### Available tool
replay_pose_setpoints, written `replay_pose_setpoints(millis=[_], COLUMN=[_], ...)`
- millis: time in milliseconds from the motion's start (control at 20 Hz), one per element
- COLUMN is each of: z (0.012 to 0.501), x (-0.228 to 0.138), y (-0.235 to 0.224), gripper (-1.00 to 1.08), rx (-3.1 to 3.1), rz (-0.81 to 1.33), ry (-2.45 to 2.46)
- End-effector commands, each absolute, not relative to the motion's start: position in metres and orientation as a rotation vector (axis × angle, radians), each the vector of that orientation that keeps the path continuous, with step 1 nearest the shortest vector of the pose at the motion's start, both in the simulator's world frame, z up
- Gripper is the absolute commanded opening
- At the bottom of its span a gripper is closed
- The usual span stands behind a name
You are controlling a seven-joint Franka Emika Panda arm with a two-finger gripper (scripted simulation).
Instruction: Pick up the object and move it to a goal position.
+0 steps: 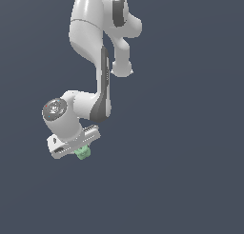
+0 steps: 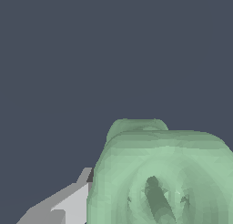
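Against hand (image 1: pixel 80 149), object (image 1: pixel 83 153), open surroundings

object (image 1: pixel 84 152) | mint-green, lumpy (hollowed centre) | at jaws' tip

The white arm (image 1: pixel 102 52) comes down from the top of the exterior view, bends at a grey joint, and turns toward the exterior view's left, where a round wrist (image 1: pixel 59 112) sits. Under the wrist the gripper (image 1: pixel 82 151) points down and a bit sideways, and a small green piece peeks out right at its tip, though how tight the jaws are is hard to see. In the wrist view, one grey finger (image 2: pixel 68 202) shows in the corner.
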State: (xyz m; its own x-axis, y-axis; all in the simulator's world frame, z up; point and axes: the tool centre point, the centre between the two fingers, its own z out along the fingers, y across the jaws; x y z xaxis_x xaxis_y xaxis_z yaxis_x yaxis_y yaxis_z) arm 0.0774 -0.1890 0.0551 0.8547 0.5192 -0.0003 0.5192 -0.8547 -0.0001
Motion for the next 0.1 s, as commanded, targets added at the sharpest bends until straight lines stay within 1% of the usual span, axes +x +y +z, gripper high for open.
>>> replay_pose_setpoints(millis=[0,50], z=[0.0554,0.0554], x=[0.0790,0.0791], y=[-0.1901,-0.1902], gripper=[-1.00,-1.00], rx=[-3.025,-3.025], rz=[0.000,0.000], ry=[-0.847,-0.847])
